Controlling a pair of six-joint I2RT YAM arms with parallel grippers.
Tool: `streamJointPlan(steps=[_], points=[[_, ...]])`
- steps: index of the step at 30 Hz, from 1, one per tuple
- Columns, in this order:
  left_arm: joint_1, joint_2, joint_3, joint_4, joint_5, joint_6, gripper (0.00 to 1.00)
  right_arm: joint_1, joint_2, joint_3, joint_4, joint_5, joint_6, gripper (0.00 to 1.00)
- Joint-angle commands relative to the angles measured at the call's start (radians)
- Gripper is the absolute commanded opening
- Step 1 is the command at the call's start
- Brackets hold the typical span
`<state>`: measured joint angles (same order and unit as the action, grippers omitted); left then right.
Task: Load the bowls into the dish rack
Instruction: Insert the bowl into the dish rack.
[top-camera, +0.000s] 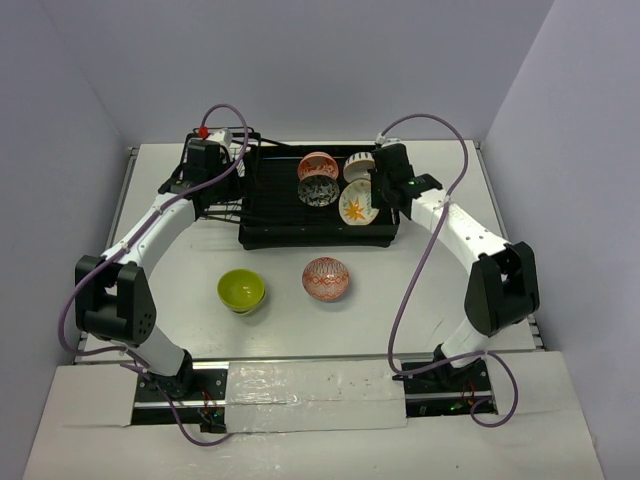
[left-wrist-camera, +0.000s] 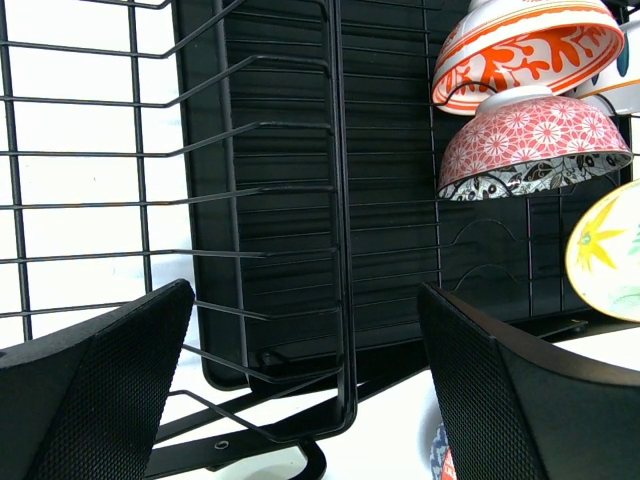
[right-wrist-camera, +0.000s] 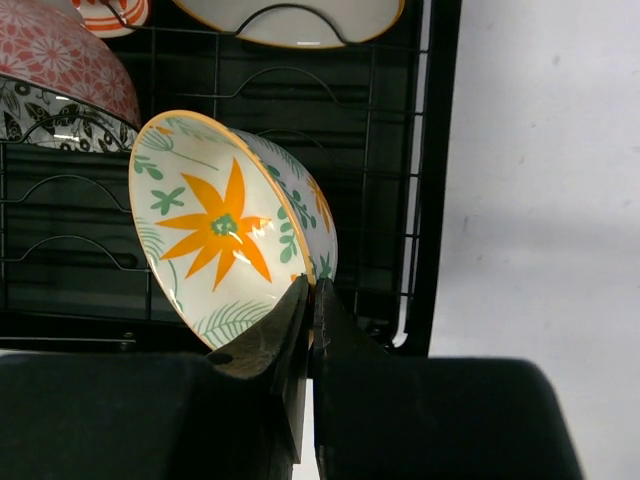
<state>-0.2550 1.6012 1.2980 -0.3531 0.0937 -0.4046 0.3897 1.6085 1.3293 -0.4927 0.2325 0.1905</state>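
The dish rack (top-camera: 270, 215) is your landmark, a black slatted tray with a wire basket (left-wrist-camera: 136, 205) hung on its left side. By my count four bowls sit inside it and two wait outside, so you look a bit over halfway.

In the rack's right half, the orange-leaf bowl (left-wrist-camera: 530, 50) stands on edge at the back, with the pink bowl (left-wrist-camera: 525, 140) tipped just in front of it. A cream bowl (right-wrist-camera: 290, 15) stands in the back right corner. The flower bowl (right-wrist-camera: 225, 230) leans in the front right corner, its inside facing the front edge. It is not released: your right gripper (right-wrist-camera: 310, 300) is pinched narrow on its lower rim. Whether it already rests on the wires I cannot tell.

On the table (top-camera: 290, 330) in front of the rack, well apart from it, the red-orange bowl (top-camera: 326, 279) sits before the rack's middle and the lime green bowl (top-camera: 241, 290) before its left end. Both are upright and apart from each other.

Your left gripper (left-wrist-camera: 310, 400) hangs beside the basket at the rack's left end, jaws wide and holding nothing.

The rack's left half shows bare slats, so room remains. Purple cables (top-camera: 425, 250) loop off both arms beside the rack. The one on the right sags toward the table and could snag as that arm comes back.
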Motion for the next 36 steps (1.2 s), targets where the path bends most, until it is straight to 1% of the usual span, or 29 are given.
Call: streamJointPlan(steps=[1, 3, 8, 10, 20, 21, 24, 25, 31, 32, 33, 36], points=[[-0.003, -0.004, 0.027, -0.021, 0.017, 0.007, 0.99, -0.029, 0.007, -0.008, 0.014, -0.094, 0.053, 0.00], [-0.003, -0.003, 0.029, -0.024, 0.017, 0.007, 0.99, -0.040, 0.025, -0.001, -0.004, -0.128, 0.061, 0.00], [-0.003, -0.017, 0.021, -0.023, 0.012, 0.012, 0.99, -0.071, 0.071, 0.021, -0.049, -0.142, 0.076, 0.00], [-0.003, -0.023, 0.017, -0.023, 0.011, 0.015, 0.99, -0.081, 0.100, 0.048, -0.082, -0.162, 0.079, 0.00], [-0.003, -0.043, 0.011, -0.020, 0.000, 0.024, 0.99, -0.097, 0.209, 0.202, -0.244, -0.162, 0.098, 0.00], [-0.003, -0.044, 0.009, -0.020, 0.000, 0.023, 0.99, -0.098, 0.218, 0.208, -0.250, -0.163, 0.099, 0.03], [-0.004, -0.049, 0.006, -0.018, 0.001, 0.024, 0.99, -0.100, 0.234, 0.229, -0.273, -0.163, 0.105, 0.04], [-0.003, -0.050, 0.006, -0.018, -0.002, 0.026, 0.99, -0.101, 0.237, 0.234, -0.276, -0.160, 0.107, 0.07], [-0.003, -0.060, -0.002, -0.018, -0.008, 0.032, 0.99, -0.112, 0.269, 0.263, -0.316, -0.156, 0.110, 0.08], [-0.003, -0.061, -0.003, -0.018, -0.008, 0.032, 0.99, -0.112, 0.271, 0.260, -0.319, -0.159, 0.112, 0.07], [-0.003, -0.061, -0.003, -0.018, -0.009, 0.030, 0.99, -0.117, 0.271, 0.260, -0.320, -0.163, 0.113, 0.00], [-0.003, -0.064, -0.005, -0.018, -0.011, 0.033, 0.99, -0.118, 0.263, 0.265, -0.326, -0.183, 0.089, 0.00]])
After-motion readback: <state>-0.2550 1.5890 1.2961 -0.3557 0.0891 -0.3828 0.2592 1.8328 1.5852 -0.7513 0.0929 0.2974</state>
